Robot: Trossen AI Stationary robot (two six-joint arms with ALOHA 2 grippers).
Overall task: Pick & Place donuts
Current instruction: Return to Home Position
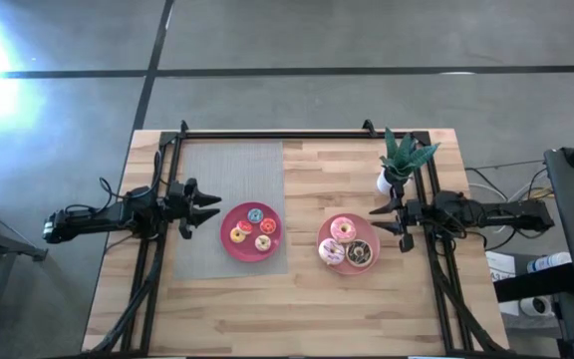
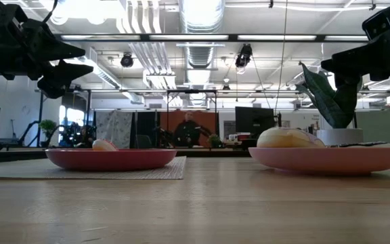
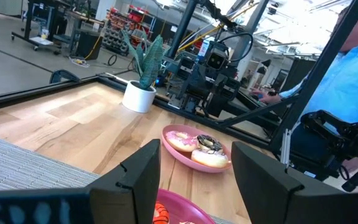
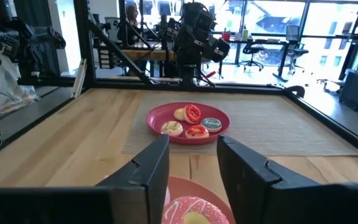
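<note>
Well, both arms hover off the table (image 1: 337, 170), one at each side. The left gripper (image 1: 215, 209) hangs over the grey mat (image 1: 207, 170) just beside the dark pink plate (image 1: 247, 256), its fingers spread and empty, while the right gripper (image 1: 377, 220) hangs near the potted plant (image 1: 402, 160), just beside the light pink plate (image 1: 372, 237), likewise spread with nothing between them. Five small donuts (image 1: 255, 215) lie on the dark pink plate, and the three larger donuts (image 1: 343, 229) crowd together on the light pink one.
</note>
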